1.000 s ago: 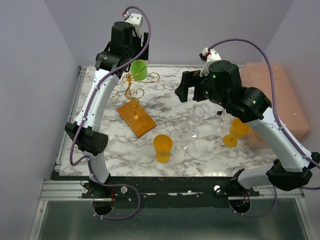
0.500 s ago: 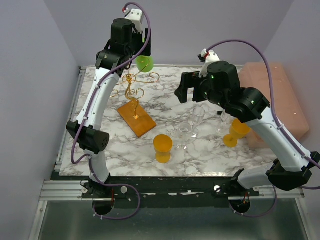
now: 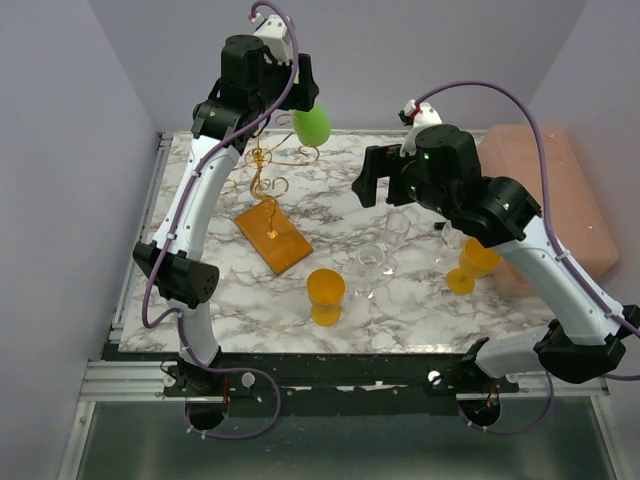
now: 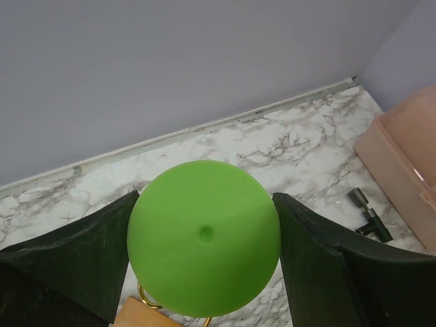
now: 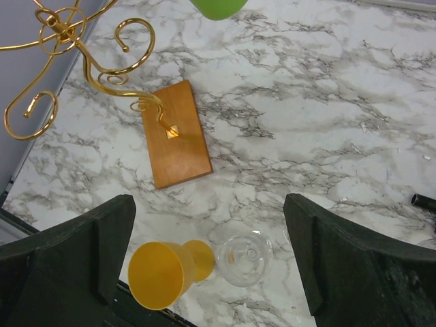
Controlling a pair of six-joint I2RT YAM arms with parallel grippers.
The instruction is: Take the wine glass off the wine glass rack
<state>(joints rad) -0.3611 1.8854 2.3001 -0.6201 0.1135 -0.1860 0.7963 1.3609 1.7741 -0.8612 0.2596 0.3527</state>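
Left end effector is clamped on the green wine glass, one finger on each side of the foot. The glass is up in the air at the far side of the bench, above and just right of the top scrolls of the wine glass rack, apart from them in the right wrist view. Rack stands upright on its wooden base, left of centre. Right end effector has fingers wide apart, holds nothing, hovers over mid bench. Orange goblet and clear glass sit near centre, just beside each other. Second orange goblet is right, by pink box.
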